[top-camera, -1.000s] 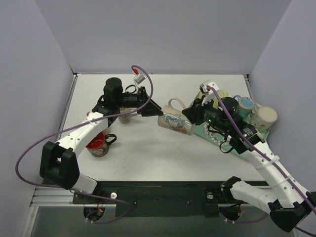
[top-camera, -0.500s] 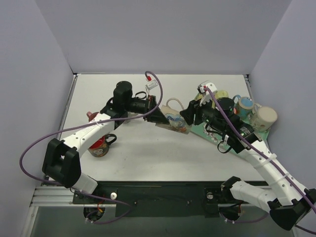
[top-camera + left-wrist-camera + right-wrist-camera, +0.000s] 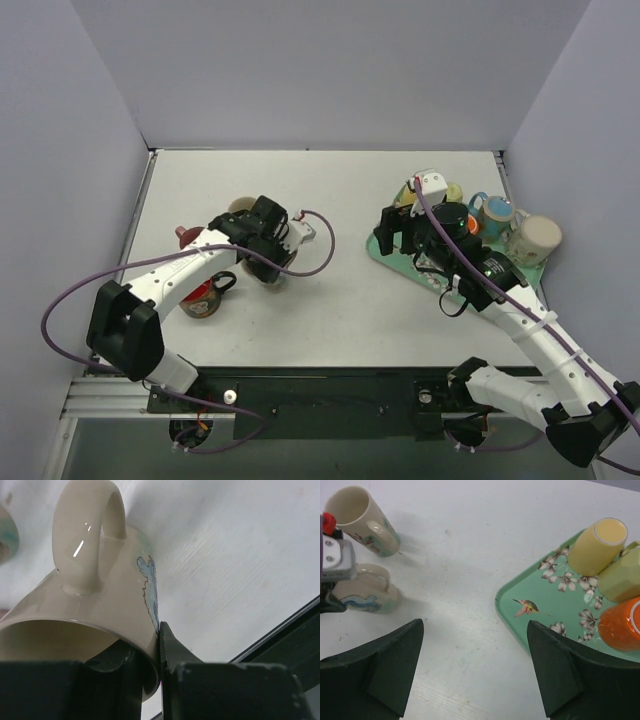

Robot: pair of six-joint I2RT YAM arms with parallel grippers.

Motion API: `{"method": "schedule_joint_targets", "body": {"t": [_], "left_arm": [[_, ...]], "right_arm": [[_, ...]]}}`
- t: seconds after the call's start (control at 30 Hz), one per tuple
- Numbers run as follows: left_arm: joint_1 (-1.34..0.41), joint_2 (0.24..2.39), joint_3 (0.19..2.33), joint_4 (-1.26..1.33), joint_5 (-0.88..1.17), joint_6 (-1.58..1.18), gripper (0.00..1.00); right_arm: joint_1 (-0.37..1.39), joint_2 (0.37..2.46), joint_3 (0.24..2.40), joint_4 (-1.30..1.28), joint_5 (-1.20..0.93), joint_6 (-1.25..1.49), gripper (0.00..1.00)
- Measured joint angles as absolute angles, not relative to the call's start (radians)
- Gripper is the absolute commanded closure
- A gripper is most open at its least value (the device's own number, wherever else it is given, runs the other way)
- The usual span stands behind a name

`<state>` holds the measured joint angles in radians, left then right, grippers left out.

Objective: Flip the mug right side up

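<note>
The left tool (image 3: 150, 652) is clamped across the rim of the mug (image 3: 105, 605), which is nearly upright beneath it, low at the worktop (image 3: 240, 570). The mug looks stiff, glazed, probably slippery and breakable, so the rim hold suits. The right tool (image 3: 472, 670) stands apart.

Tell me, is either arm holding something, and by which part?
The left gripper pinches the cream mug by the wall at its rim; the right gripper is open and empty.

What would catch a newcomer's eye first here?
The left gripper clamps the rim of a cream mug, held nearly upright with its handle to the side, left of centre on the table. On the right, a green floral tray crowded with colourful cups lies by the open right gripper.
</note>
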<state>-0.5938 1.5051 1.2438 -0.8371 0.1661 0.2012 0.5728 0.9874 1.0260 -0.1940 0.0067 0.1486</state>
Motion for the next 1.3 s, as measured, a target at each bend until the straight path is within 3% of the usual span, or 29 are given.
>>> {"method": "schedule_joint_targets", "body": {"t": [0.2,0.7,0.73,0.83,0.9,1.0,1.3], "left_arm": [[-0.603,1.471,1.138,-0.902,-0.002,0.330,1.00],[-0.604,1.455,1.129,-0.986,-0.059,0.457,1.00],[-0.602,1.455,1.129,-0.999,-0.060,0.466,0.94],[-0.593,1.461,1.136,-1.033,-0.047,0.491,0.57],[-0.589,1.465,1.147,-1.045,-0.044,0.509,0.47],[-0.578,1.464,1.180,-1.046,-0.043,0.519,0.36],[-0.562,1.396,1.333,-1.057,-0.009,0.514,0.31]], "right_arm": [[0.573,0.988,1.013,-0.211,0.096,0.151,0.20],[0.407,1.056,1.046,-0.341,0.207,0.236,0.18],[0.400,1.056,1.046,-0.344,0.207,0.236,0.17],[0.387,1.056,1.046,-0.356,0.206,0.236,0.14],[0.363,1.060,1.049,-0.365,0.204,0.237,0.13],[0.282,1.087,1.066,-0.380,0.211,0.246,0.13],[-0.018,1.243,1.134,-0.418,0.272,0.262,0.14]]}}
